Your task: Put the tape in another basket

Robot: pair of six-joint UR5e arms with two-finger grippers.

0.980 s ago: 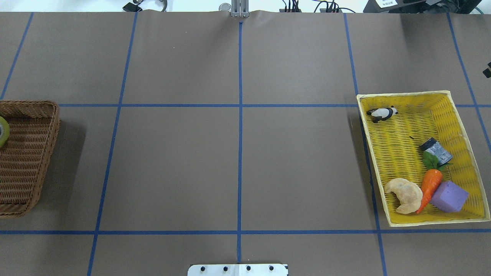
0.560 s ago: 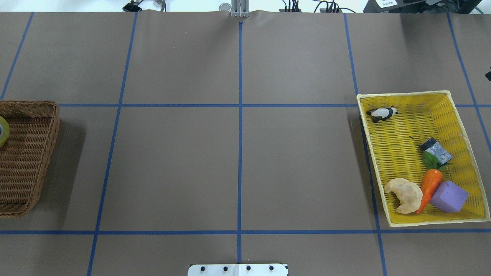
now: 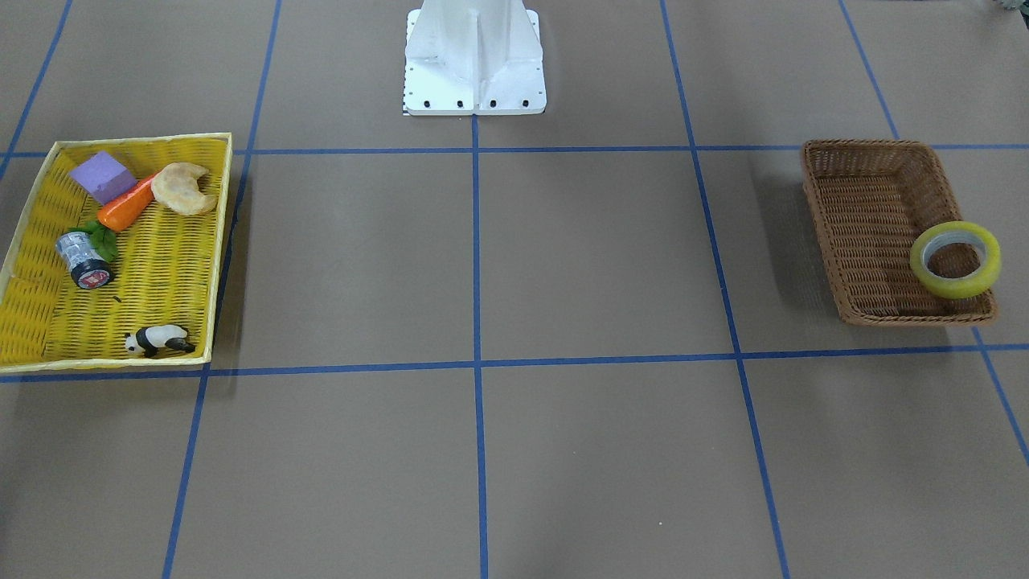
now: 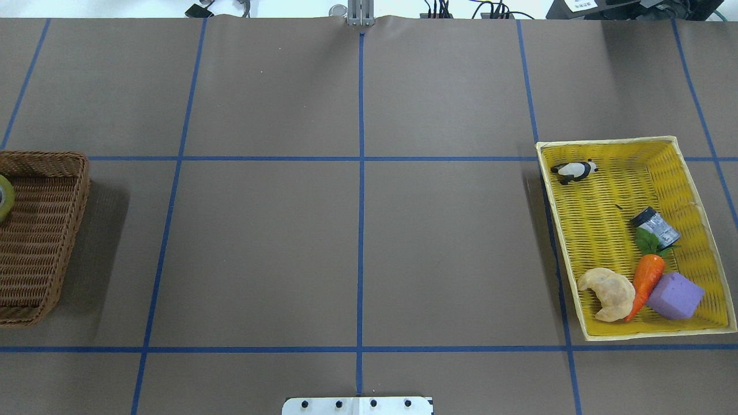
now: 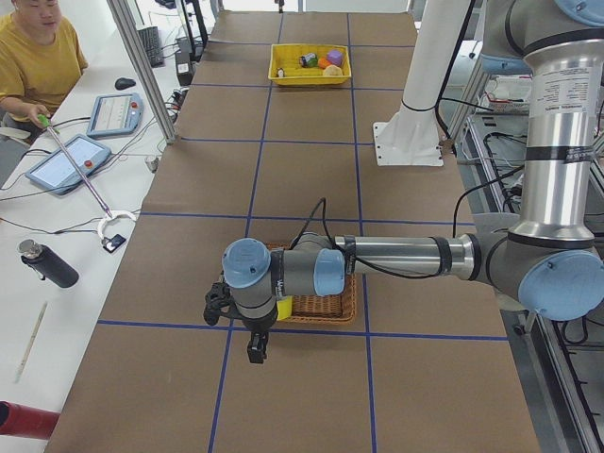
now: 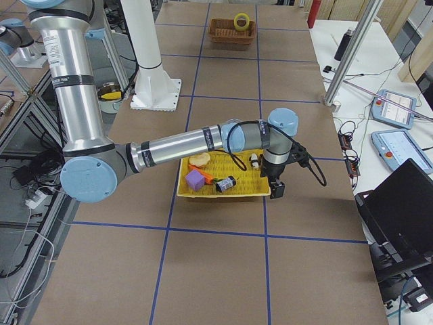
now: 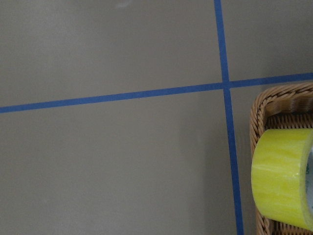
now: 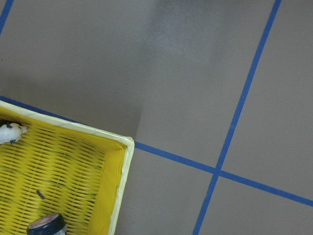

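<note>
The yellow-green tape leans tilted against the inner wall of the dark brown wicker basket, near one corner. In the overhead view only the tape's edge shows at the left border, inside the basket. The left wrist view shows the tape in the basket's corner. My left gripper hangs just beyond the basket's outer end. My right gripper hangs just outside the yellow tray's far edge. I cannot tell whether either is open or shut.
A flat yellow woven tray at the table's right end holds a toy panda, a silvery cylinder, a carrot, a croissant and a purple block. An operator sits beside the table.
A dark part at the overhead view's right edge has slid out of view. The tape, basket and tray have not moved.
</note>
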